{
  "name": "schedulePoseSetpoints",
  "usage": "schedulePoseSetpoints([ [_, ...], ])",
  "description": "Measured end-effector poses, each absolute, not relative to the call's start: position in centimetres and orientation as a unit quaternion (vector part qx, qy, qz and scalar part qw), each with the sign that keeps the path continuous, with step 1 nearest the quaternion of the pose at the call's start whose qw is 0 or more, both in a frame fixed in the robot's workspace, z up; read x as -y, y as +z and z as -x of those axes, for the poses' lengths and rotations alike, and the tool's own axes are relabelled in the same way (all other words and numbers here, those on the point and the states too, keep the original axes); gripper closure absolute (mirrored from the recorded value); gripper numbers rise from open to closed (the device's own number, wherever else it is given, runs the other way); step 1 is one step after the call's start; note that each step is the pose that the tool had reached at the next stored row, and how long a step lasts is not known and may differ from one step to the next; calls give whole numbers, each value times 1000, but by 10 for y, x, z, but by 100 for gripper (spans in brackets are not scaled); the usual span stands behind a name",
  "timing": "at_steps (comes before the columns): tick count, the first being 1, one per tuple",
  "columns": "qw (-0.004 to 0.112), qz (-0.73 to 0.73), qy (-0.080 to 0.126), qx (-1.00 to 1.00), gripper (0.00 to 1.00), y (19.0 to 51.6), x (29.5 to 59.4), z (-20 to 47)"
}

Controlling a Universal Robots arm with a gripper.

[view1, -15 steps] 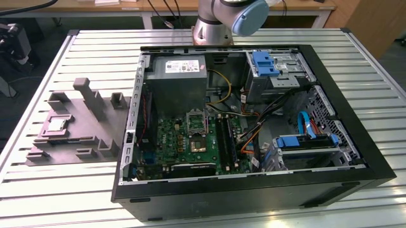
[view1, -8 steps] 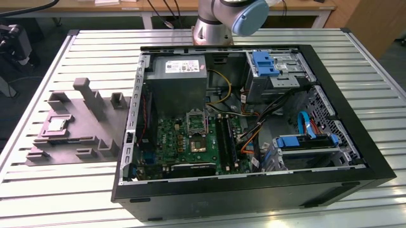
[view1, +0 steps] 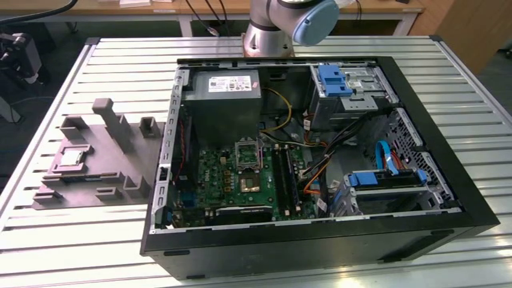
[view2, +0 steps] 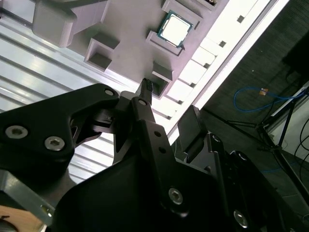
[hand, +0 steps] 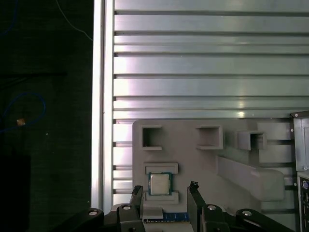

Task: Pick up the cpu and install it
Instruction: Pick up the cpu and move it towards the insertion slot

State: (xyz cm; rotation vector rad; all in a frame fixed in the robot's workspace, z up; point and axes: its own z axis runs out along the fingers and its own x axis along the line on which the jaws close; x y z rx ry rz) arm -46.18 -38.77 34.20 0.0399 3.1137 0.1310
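A slatted aluminium worktop (view1: 80,240) carries an open computer case (view1: 320,243). At the case's nine o'clock in the exterior view lies a grey moulded tray (view1: 104,177). The gripper (hand: 165,189) hangs over that tray with its fingers (hand: 194,187) partly open, gripping nothing. In the first wrist view the cpu (hand: 160,183) shows in the gap between the two fingertips. The gap is wider than the chip, and the chip's square edges run in line with the fingers. The second wrist view puts the cpu well beyond the fingertips, so I judge them apart, not touching. The cpu lies flat, pale top up, in a shallow recess of the tray. It is well apart from the motherboard's socket bracket (view1: 248,155), at the bracket's nine o'clock in the exterior view.
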Motion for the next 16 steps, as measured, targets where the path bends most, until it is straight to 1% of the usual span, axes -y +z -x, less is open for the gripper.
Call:
schedulePoseSetpoints([
  [16, 12, -13, 45, -999, 51, 339, 388, 462],
])
